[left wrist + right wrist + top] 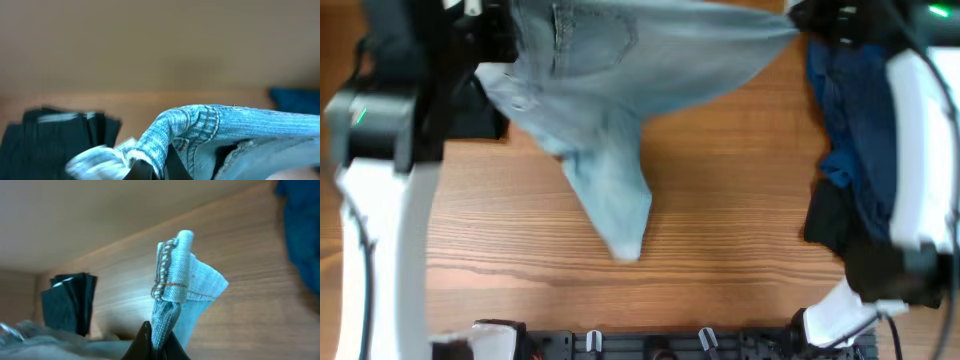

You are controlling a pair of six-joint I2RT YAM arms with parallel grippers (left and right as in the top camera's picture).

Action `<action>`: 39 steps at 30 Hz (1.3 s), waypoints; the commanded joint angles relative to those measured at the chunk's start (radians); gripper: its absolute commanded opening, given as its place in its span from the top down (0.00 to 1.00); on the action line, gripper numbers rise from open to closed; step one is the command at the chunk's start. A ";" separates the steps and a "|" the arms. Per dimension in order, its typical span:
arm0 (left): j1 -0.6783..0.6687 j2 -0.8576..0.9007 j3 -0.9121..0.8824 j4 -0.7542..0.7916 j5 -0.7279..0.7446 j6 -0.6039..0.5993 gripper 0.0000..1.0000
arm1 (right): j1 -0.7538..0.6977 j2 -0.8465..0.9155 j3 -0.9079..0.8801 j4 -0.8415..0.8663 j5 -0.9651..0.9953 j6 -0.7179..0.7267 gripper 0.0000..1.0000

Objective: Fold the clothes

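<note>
As both grippers hold it off the wooden table (720, 200), the pale blue denim shorts (620, 70) hang stretched across the far side of the workspace.

Long axis: the upper part runs side to side, from the left gripper (155, 170) to the right gripper (156, 342). One leg (620, 200) droops toward the near edge, narrowing to a tip low at the wood; whether it touches cannot be told. A patch pocket (592, 38) faces the overhead camera.

Left gripper: jaws closed on a bunched fold of the denim.

Right gripper: jaws pinched tight on a stitched hem corner, which stands upright above the fingertips.

Left of the shorts lies a folded black garment (480, 112). At the right a dark navy garment (855, 120) lies crumpled, with a second black garment (830, 225) at its near end.
</note>
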 commanded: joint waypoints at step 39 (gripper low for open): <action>-0.370 -0.015 0.040 0.090 -0.481 -0.038 0.96 | -0.239 -0.103 0.002 -0.195 0.037 -0.185 0.96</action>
